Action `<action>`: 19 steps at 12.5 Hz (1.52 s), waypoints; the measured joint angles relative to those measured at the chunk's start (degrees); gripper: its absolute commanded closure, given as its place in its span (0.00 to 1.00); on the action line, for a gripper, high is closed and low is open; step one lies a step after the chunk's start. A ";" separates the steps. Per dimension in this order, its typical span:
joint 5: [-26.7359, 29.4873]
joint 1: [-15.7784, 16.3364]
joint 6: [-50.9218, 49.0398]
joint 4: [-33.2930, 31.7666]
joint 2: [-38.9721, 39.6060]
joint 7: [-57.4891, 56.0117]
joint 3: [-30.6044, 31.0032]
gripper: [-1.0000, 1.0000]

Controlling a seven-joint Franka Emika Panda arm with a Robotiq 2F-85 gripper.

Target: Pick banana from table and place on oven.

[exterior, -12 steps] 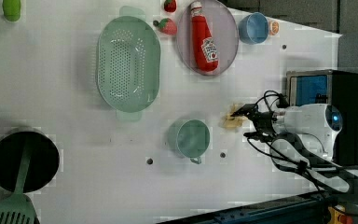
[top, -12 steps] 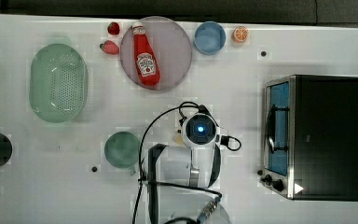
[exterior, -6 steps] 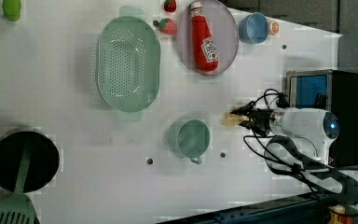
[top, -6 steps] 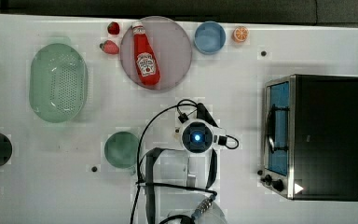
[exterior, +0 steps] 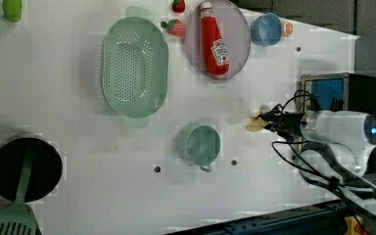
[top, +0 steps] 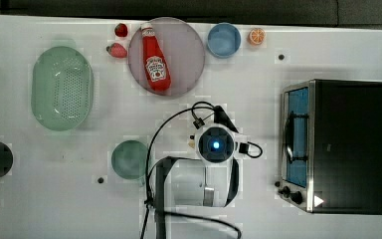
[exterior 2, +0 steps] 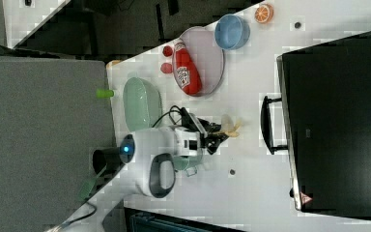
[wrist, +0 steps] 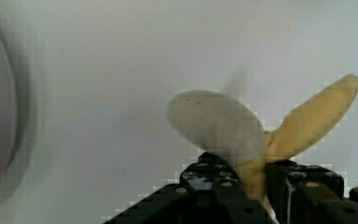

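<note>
My gripper (wrist: 256, 196) is closed on the banana (wrist: 265, 135). In the wrist view, both black fingers (wrist: 214, 186) press against the yellow lower part of the fruit, one on each side. A pale rounded peeled end and a yellow peel flap project beyond the fingertips.

In the left view, the banana (exterior: 255, 122) sits at the tip of my gripper (exterior: 269, 122). It lies between the green cup (exterior: 201, 145) and the oven (exterior: 340, 93). It is raised above the table.

In the right view, the banana (exterior 2: 231, 126) is near the oven's handle (exterior 2: 266, 124) but apart from it. My gripper (exterior 2: 218, 135) holds it at the end nearer my white arm (exterior 2: 149, 154).

In the top view, my wrist covers most of the fruit. A small pale piece shows at the wrist's edge on the top view's left. The oven (top: 343, 144) stands at the top view's right with its glass door facing my arm.

Other items on the table:
- A ketchup bottle (top: 155, 59) lies on a round grey plate (top: 189, 50).
- A blue bowl (top: 224, 40) and an orange slice (top: 256, 36) lie beside the plate.
- Two strawberries (top: 118, 49) lie on the plate's other side.
- A green colander (top: 62, 87) lies at the top view's left.
</note>
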 measured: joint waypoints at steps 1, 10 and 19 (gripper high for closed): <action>0.15 0.56 -4.31 0.22 -3.97 -0.02 -0.24 0.74; 1.49 -0.08 -48.12 25.18 -27.91 0.23 0.65 0.74; -3.09 -1.70 -49.35 38.27 -10.06 -21.10 -21.56 0.74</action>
